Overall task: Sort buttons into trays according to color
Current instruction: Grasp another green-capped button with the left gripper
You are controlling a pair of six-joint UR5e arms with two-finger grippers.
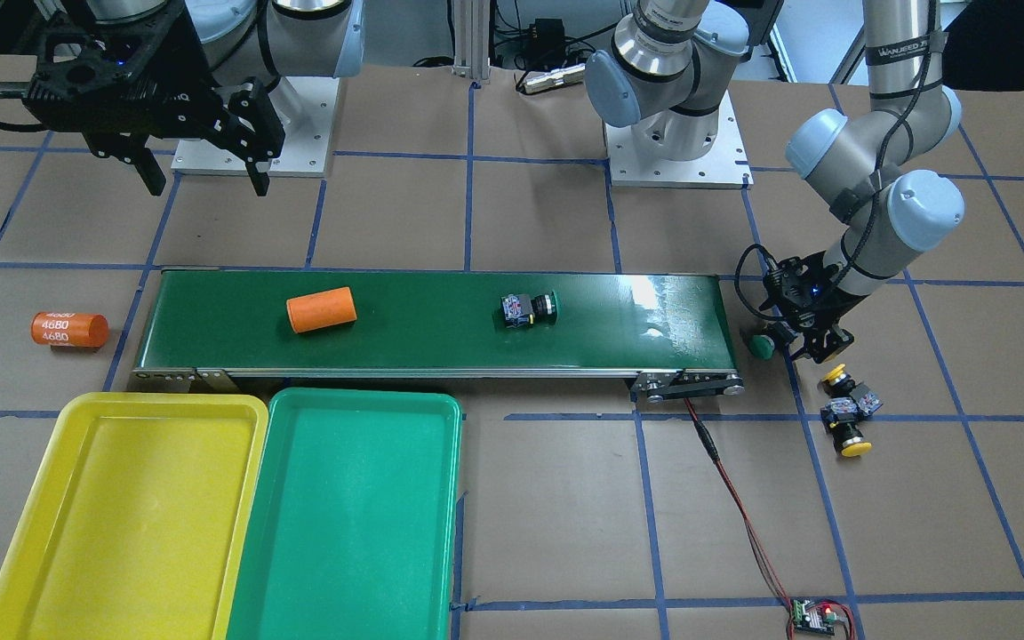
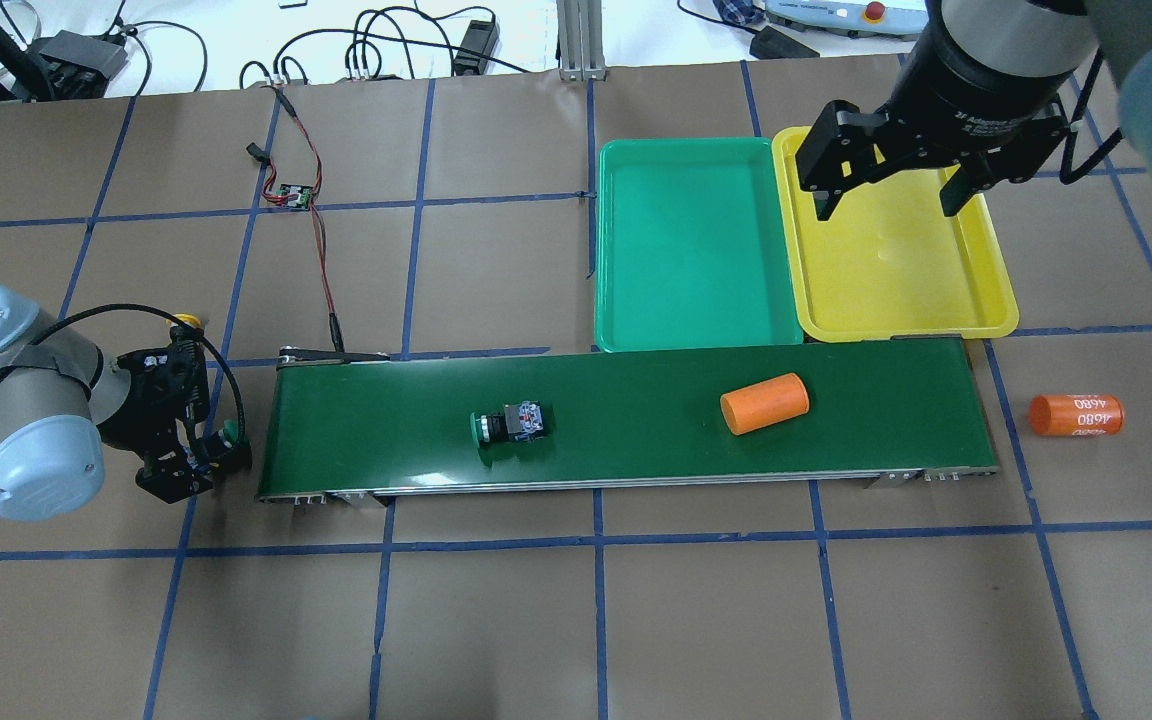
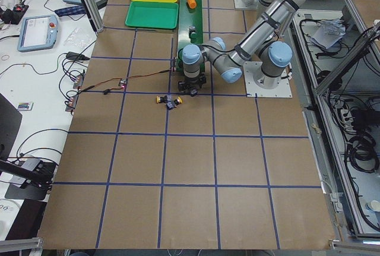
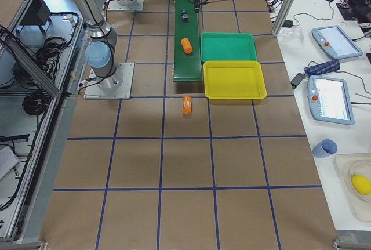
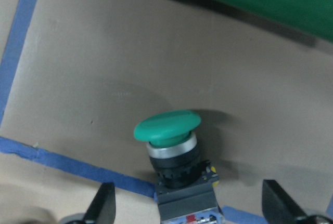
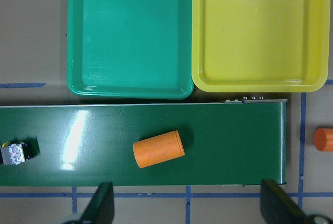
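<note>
My left gripper (image 5: 190, 208) is open and low over the table off the belt's end. Its fingers straddle a green button (image 5: 167, 128) that lies on the paper (image 1: 761, 345). A second green button (image 1: 530, 308) lies on its side mid-belt (image 2: 508, 424). Two yellow buttons (image 1: 841, 380) (image 1: 852, 436) lie together on the paper just beside the left gripper (image 1: 804, 345). My right gripper (image 2: 886, 195) is open and empty, held high over the belt. The green tray (image 2: 696, 240) sits next to the yellow one. Both trays are empty.
The long dark-green conveyor belt (image 1: 441, 356) runs across the table with an orange cylinder (image 1: 321, 309) on it. Another orange cylinder printed 4680 (image 1: 69, 329) lies off the belt's end. A small circuit board (image 1: 814, 615) with a red wire lies on the paper.
</note>
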